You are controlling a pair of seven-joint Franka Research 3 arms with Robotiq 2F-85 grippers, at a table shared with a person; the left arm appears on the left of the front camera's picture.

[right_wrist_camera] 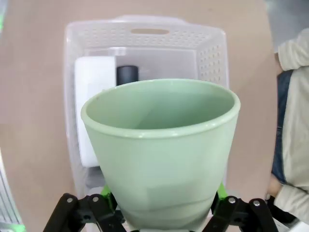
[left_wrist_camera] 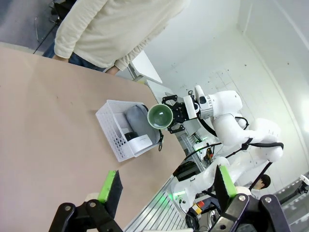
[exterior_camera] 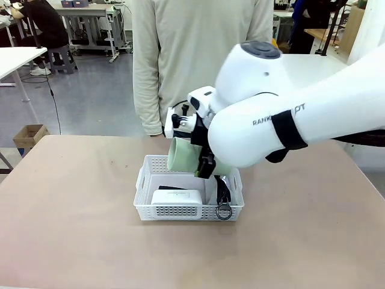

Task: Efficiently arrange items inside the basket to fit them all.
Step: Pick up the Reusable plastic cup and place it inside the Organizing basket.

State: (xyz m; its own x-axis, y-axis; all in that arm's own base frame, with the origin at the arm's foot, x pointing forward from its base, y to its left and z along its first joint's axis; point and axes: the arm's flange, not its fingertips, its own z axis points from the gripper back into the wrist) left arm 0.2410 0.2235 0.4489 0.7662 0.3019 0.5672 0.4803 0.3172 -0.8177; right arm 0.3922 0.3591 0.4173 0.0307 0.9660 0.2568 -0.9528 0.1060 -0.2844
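Note:
My right gripper (exterior_camera: 202,158) is shut on the pale green cup (exterior_camera: 182,155), holding it tilted just above the white lattice basket (exterior_camera: 144,191). In the right wrist view the cup (right_wrist_camera: 161,154) stands mouth-up between the fingers, over the basket (right_wrist_camera: 149,30). Inside lie the white box (right_wrist_camera: 91,87) and the black stapler (right_wrist_camera: 127,73). The pouch's black strap and ring (exterior_camera: 224,208) hang over the basket's front right corner. The left wrist view shows the grey pouch (left_wrist_camera: 136,121) in the basket (left_wrist_camera: 112,126) beside the cup (left_wrist_camera: 160,116). My left gripper (left_wrist_camera: 166,186) is open, high and far off.
A person in a cream sweater (exterior_camera: 198,54) stands at the table's far edge, just behind the basket. The tan tabletop (exterior_camera: 72,198) lies bare to the left and front of the basket. My right arm (exterior_camera: 289,126) spans the right half of the table.

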